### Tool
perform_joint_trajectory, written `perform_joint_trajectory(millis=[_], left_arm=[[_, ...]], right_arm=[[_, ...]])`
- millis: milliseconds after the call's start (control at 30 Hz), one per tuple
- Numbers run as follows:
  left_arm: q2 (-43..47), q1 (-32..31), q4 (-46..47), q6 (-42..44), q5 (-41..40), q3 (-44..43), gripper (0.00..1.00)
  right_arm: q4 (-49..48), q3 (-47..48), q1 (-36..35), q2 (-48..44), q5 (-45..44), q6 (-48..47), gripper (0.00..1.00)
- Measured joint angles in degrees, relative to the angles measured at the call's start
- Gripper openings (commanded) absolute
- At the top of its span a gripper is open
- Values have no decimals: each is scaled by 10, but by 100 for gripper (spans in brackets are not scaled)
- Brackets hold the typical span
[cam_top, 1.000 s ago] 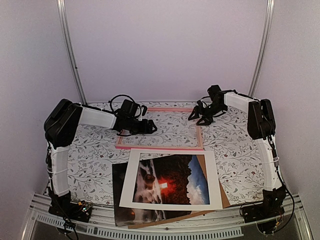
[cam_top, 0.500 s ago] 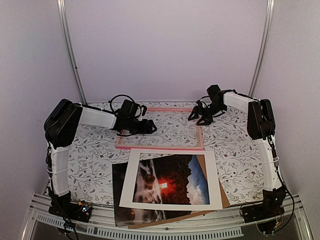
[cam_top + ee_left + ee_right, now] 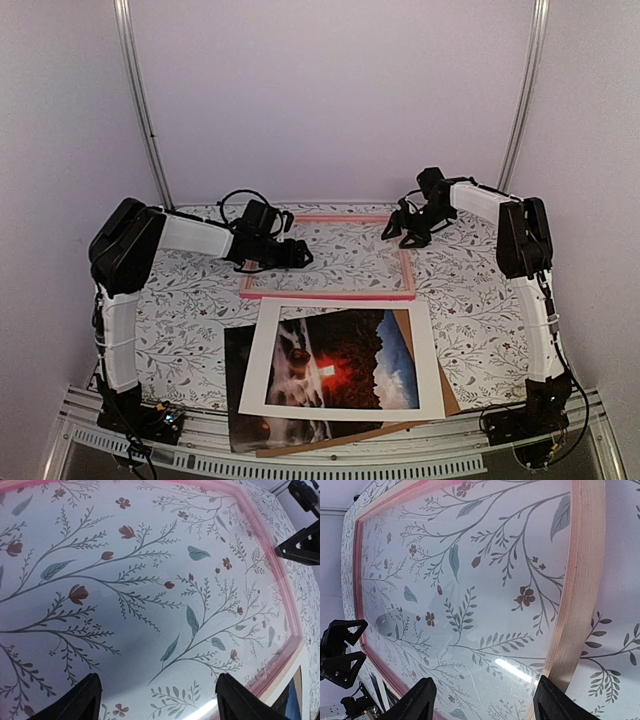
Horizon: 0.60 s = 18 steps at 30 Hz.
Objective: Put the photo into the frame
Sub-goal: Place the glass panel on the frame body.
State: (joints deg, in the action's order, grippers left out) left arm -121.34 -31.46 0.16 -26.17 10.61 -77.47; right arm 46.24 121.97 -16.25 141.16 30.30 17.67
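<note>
Currently the photo lies face up at the near edge of the table, well apart from both grippers. A white mat rests on top of it, so most of the print shows only through the mat's opening. The print's near-left corner projects bare beyond the mat. A brown backing board lies beneath and shows at the right.

Handling: treat the print as a light, thin, flexible sheet with a glossy face. It is likely to sag if lifted by one edge, to crease if pinched hard, and to slide on the board. The exposed near-left corner and left margin are the only bare places to grasp, so the mat probably has to come off first. A hold on the two short edges, one per arm, would keep the sheet flat.

Orientation: the long axis runs left to right across the table. It is slightly skewed against the mat, with the right end set a little farther back than the left. This roughly matches the long axis of the frame, which lies flat farther back. The frame holds a clear pane that shows glare in both wrist views.

Left gripper: jaws spread, nothing between them, above the frame's left part.

Right gripper: jaws spread and empty, at the frame's right rail.
</note>
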Motion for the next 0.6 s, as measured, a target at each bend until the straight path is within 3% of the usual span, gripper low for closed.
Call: perform_joint_trajectory(millis=[600], left_arm=[[-10,0,-15,3,-14,0,82]], right_arm=[[5,2,2,-3,-14,0,71]])
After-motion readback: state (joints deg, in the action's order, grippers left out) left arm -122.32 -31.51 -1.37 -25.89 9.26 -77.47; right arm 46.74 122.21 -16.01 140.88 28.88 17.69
